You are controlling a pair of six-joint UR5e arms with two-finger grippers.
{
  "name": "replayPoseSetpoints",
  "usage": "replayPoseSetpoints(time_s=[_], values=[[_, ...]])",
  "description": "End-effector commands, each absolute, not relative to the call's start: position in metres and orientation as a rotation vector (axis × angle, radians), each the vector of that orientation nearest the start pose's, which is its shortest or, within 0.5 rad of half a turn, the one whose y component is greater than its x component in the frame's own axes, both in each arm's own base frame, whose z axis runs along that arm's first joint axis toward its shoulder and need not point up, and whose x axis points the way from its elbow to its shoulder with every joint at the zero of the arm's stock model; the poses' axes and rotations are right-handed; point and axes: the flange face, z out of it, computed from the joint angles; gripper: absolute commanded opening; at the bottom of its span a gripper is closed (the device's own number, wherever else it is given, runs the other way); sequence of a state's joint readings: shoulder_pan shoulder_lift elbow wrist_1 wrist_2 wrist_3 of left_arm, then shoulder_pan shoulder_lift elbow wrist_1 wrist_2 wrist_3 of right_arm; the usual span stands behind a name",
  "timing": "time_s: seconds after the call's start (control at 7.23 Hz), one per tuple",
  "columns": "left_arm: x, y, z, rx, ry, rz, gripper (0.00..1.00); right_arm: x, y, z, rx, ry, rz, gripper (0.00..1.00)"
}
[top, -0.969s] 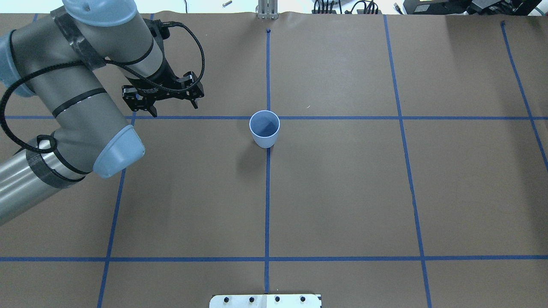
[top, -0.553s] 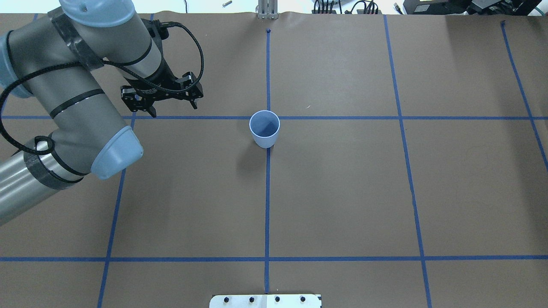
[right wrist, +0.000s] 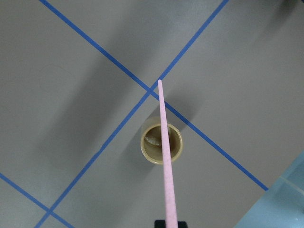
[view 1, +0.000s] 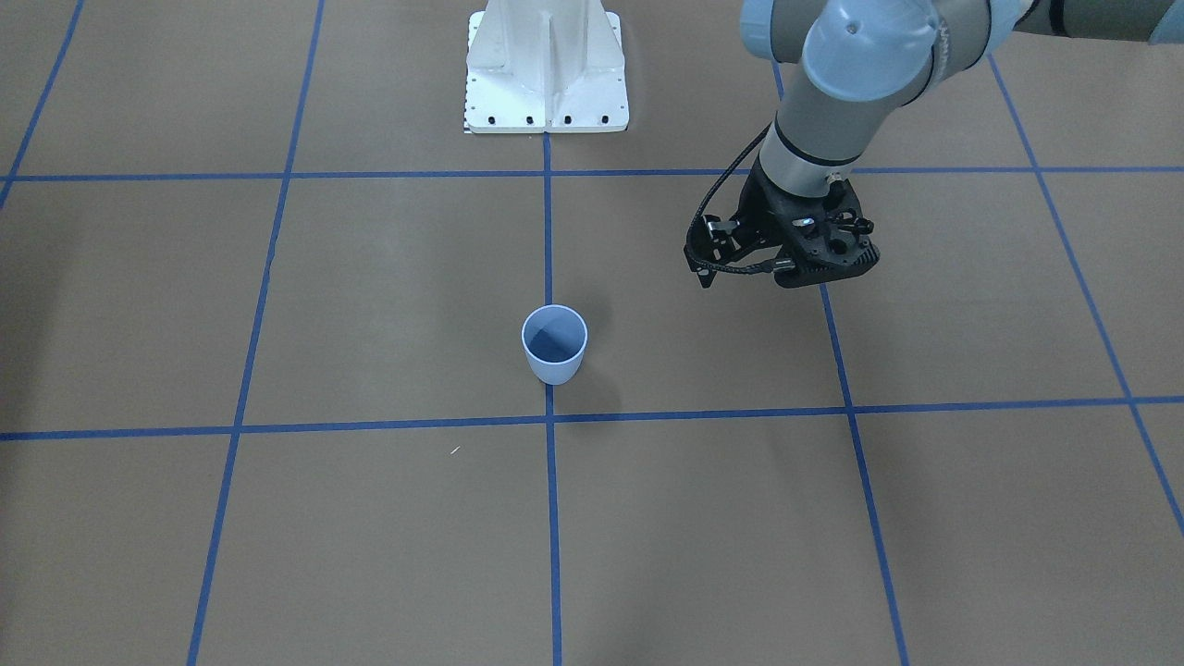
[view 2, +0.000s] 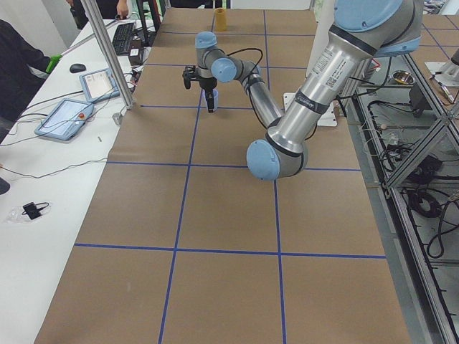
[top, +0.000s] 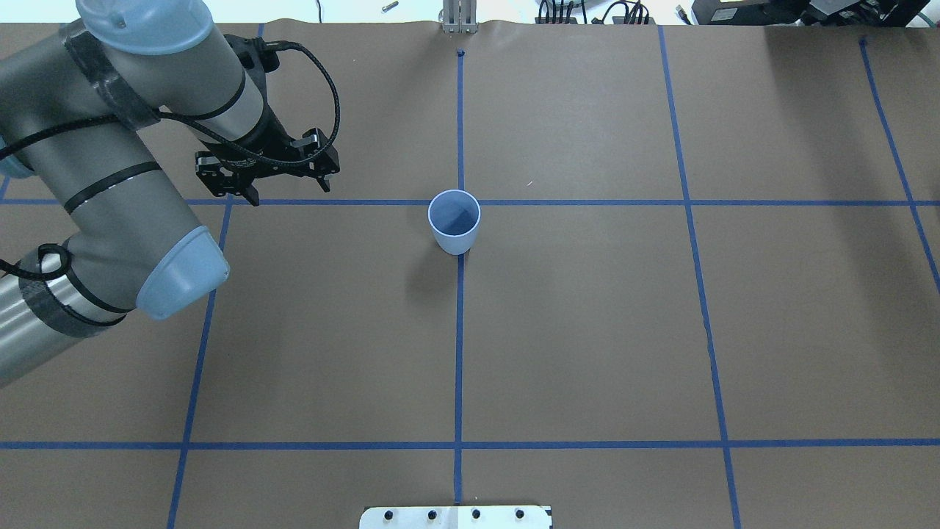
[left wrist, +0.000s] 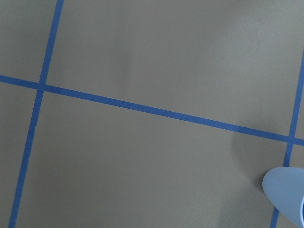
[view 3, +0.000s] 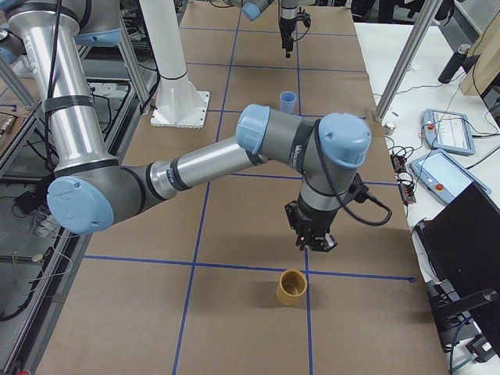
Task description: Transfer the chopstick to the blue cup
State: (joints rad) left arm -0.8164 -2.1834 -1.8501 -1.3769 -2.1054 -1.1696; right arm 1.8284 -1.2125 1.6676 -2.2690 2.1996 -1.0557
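The blue cup (top: 454, 220) stands upright at the table's middle, on the centre tape line; it also shows in the front view (view 1: 554, 347) and at the left wrist view's lower right corner (left wrist: 286, 194). My left gripper (top: 288, 192) is open and empty, hovering to the cup's left and well apart from it. My right gripper (view 3: 314, 244) is far off at the table's right end. In the right wrist view it is shut on a pale-pink chopstick (right wrist: 165, 142), which sticks out over a tan cup (right wrist: 161, 143).
The tan cup (view 3: 291, 287) stands on the brown paper by a tape crossing, just below my right gripper. The white robot base (view 1: 546, 69) sits at the table's edge. Operator tables with tablets (view 3: 445, 133) line the far side.
My left arm has barely moved, still well apart from the blue cup, its gripper still open. The cup has not moved.
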Motion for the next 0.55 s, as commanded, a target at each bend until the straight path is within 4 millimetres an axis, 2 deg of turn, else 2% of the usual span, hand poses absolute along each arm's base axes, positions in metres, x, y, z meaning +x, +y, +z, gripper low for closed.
replayPoseSetpoints(time_s=[0.0, 0.14, 0.28, 0.42], values=[[0.357, -0.507, 0.217, -0.027, 0.846, -0.210, 0.98, 0.143, -0.579, 0.409, 0.227, -0.627, -0.749, 0.00], [0.354, -0.509, 0.220, -0.024, 0.844, -0.210, 0.98, 0.087, -0.577, 0.372, 0.234, -0.628, -0.743, 0.00], [0.343, -0.515, 0.230, -0.008, 0.831, -0.189, 0.98, 0.045, -0.577, 0.333, 0.265, -0.708, -0.686, 0.00], [0.325, -0.523, 0.247, 0.002, 0.817, -0.176, 0.98, -0.005, -0.568, 0.294, 0.286, -0.733, -0.691, 0.00]])
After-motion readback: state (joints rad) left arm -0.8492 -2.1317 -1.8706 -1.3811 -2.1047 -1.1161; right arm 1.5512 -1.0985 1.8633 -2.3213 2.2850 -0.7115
